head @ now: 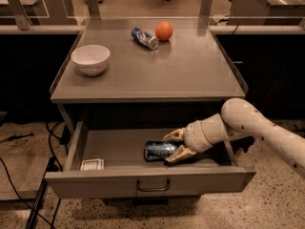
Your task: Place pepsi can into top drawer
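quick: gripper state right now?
Gripper: in the open top drawer, at the right end of the pepsi can lying on its side; it is open and does not grip the can.
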Controlling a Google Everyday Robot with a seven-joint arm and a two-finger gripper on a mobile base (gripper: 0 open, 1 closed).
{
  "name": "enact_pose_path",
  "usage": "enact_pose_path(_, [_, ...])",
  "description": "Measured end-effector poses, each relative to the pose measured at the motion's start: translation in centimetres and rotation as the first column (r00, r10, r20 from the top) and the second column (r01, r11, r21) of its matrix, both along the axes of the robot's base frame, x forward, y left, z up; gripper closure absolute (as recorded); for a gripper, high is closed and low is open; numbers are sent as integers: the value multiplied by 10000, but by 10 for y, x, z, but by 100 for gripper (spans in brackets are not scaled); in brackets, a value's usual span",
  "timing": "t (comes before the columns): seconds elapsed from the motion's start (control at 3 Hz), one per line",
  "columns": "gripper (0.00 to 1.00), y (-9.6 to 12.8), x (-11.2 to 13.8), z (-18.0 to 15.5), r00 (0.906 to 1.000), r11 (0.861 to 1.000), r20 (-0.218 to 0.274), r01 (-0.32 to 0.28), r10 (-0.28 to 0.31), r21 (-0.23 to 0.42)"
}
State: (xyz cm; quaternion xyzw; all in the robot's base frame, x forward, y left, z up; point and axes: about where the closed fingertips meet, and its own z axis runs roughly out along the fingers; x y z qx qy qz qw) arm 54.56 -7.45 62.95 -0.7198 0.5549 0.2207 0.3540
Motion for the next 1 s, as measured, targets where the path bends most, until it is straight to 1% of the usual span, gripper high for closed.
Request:
enact_pose_path(0.33, [5, 0, 0, 0, 10000, 10000, 0, -1, 1, 0])
enact_pose_path(0.67, [0, 0, 0, 0, 10000, 10000, -1, -2, 2, 0])
enact_pose_path(1.0, [0, 0, 0, 0, 10000, 10000, -1, -2, 2, 0])
